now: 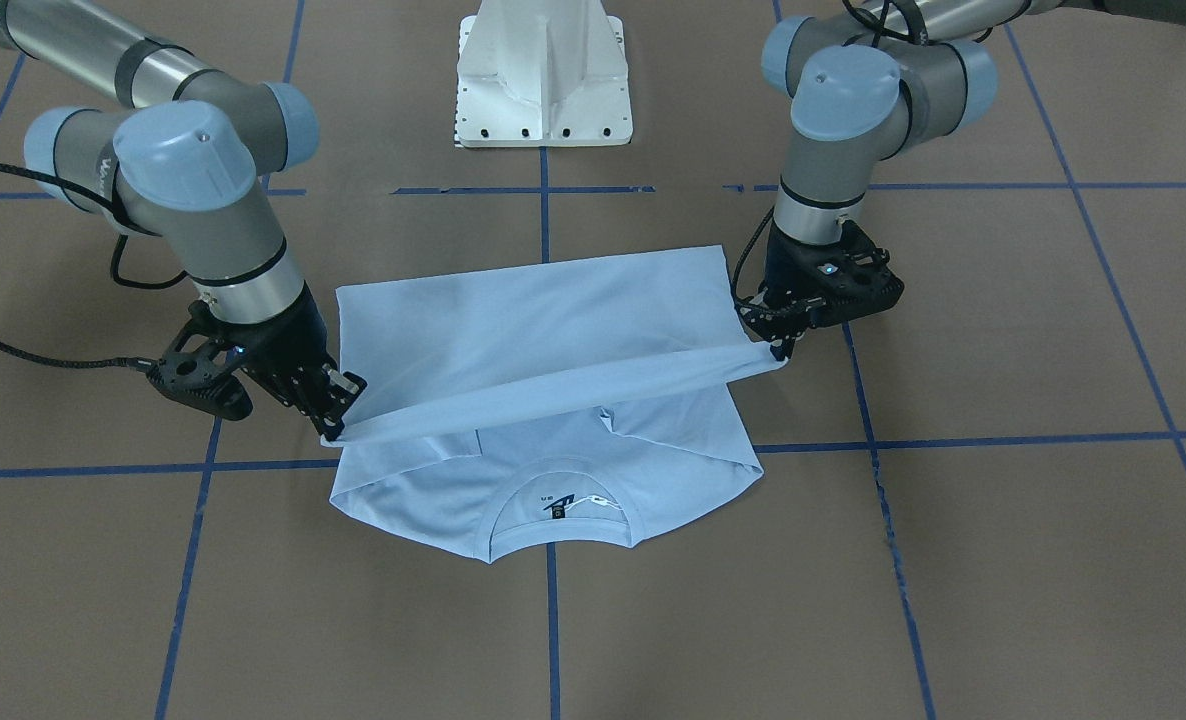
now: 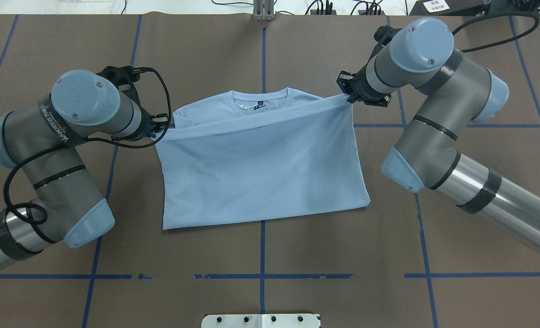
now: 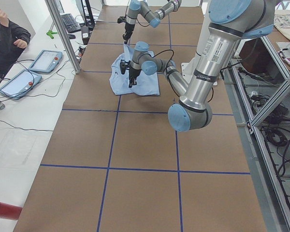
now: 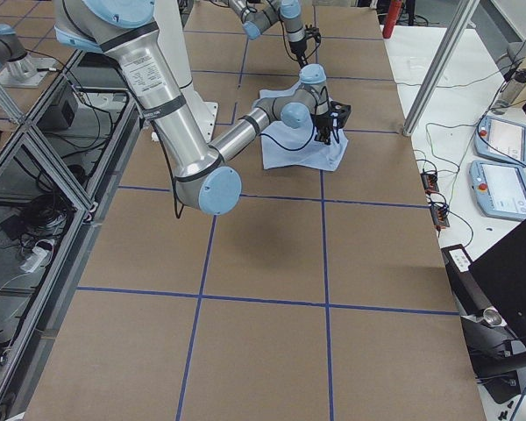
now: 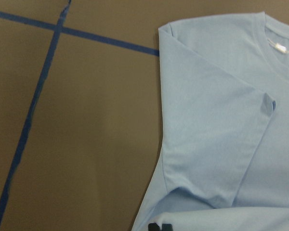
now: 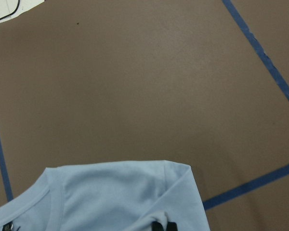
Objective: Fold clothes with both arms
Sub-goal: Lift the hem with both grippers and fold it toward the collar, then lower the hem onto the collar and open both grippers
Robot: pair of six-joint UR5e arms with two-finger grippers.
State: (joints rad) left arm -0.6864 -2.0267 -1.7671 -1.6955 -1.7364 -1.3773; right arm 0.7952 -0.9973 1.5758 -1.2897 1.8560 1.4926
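The light blue T-shirt (image 1: 553, 320) lies on the brown table, collar and dark neck label (image 1: 558, 507) on the far side from the robot. Its lower part is folded up over the chest, so the palm print is hidden. My left gripper (image 1: 775, 345) is shut on one corner of the raised fold edge, which also shows in the overhead view (image 2: 164, 129). My right gripper (image 1: 338, 422) is shut on the other corner (image 2: 349, 95). The edge hangs taut between them, just short of the collar. The wrist views show the shoulders (image 5: 212, 134) (image 6: 120, 197) below.
The white pedestal base (image 1: 543, 80) stands on the robot's side of the shirt. Blue tape lines (image 2: 262, 228) grid the table. Tablets (image 3: 43, 60) and an operator (image 3: 5, 34) are beyond the table's far edge, by a metal post (image 3: 63, 34).
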